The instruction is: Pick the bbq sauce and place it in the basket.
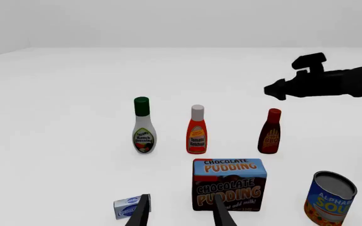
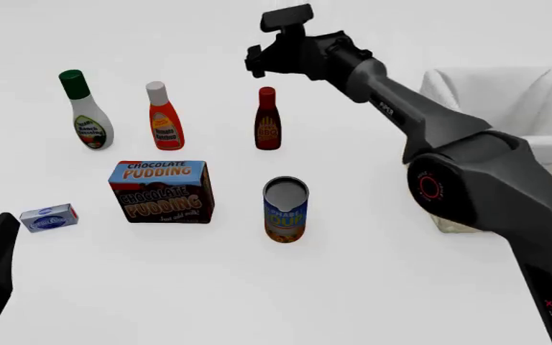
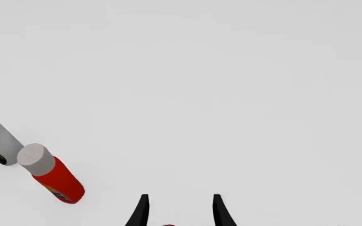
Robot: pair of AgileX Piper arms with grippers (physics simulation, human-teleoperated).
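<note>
Right fingers (image 3: 177, 212) spread, empty, hanging above the bbq sauce (image 2: 268, 119), which stands upright on the counter (image 2: 353, 287). Ketchup bottle (image 2: 164, 116) beside it, ranch dressing (image 2: 86, 111) further left. Soup can (image 2: 286, 209) and chocolate pudding box (image 2: 161, 190) nearer. Basket (image 2: 506, 108) far right. Left fingers (image 1: 181, 212) apart, empty.

We saw the sauce (image 2: 267, 120), a slim dark reddish-brown bottle with a red cap, standing upright on the table. The wicker basket (image 2: 506, 93), white-lined, sat well apart to its right.
</note>
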